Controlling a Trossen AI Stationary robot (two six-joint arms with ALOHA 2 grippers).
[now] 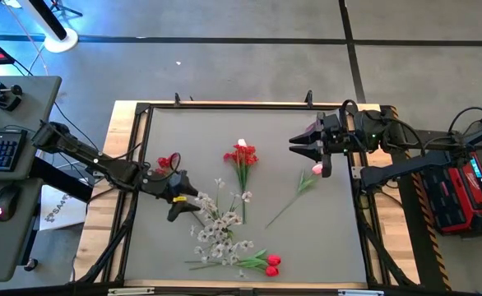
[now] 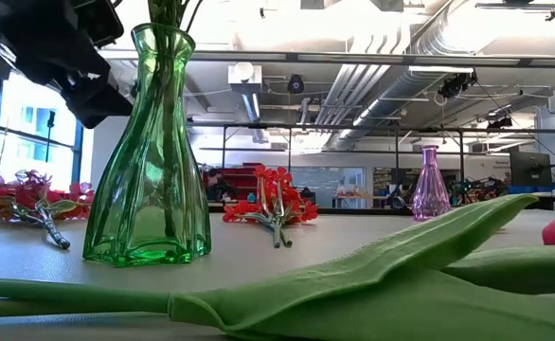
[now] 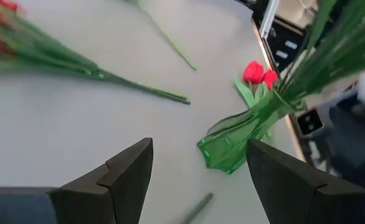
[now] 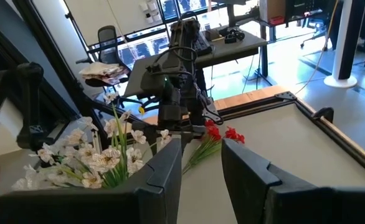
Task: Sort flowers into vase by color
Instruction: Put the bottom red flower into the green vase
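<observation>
Two red fabric tulips (image 1: pixel 271 264) on long green plastic stems lie flat at the near edge of the grey matte tabletop (image 1: pixel 331 238). Their broad, soft leaf (image 2: pixel 372 275) fills the foreground of the low view. Stems this thin and smooth, lying flat on the surface, would likely slip or roll out of a pinch.

Just behind them stands the green ribbed glass vase (image 2: pixel 150 142), narrow-waisted, flared at the foot and slick. It holds the spray of tiny white cloth blossoms (image 1: pixel 218 230). The left tool (image 3: pixel 198 152) hovers beside it with its fingers spread wide and nothing between them. The main risk is here: a sideways sweep toward the tulips could clip the tall, top-loaded vase and tip it over.

Farther back lie a red blossom cluster (image 1: pixel 241 156) and a smaller one (image 1: pixel 169 162), both frilly and light. A pink tulip (image 1: pixel 315 170) lies to the right, its thin stem slanting across the tabletop.

The right tool (image 4: pixel 201 146) hangs at the far side near the pink tulip, fingers apart and empty. A slim violet glass vase (image 2: pixel 429 185) stands farthest off; a red bloom dropped into it could spoil the colour sort.
</observation>
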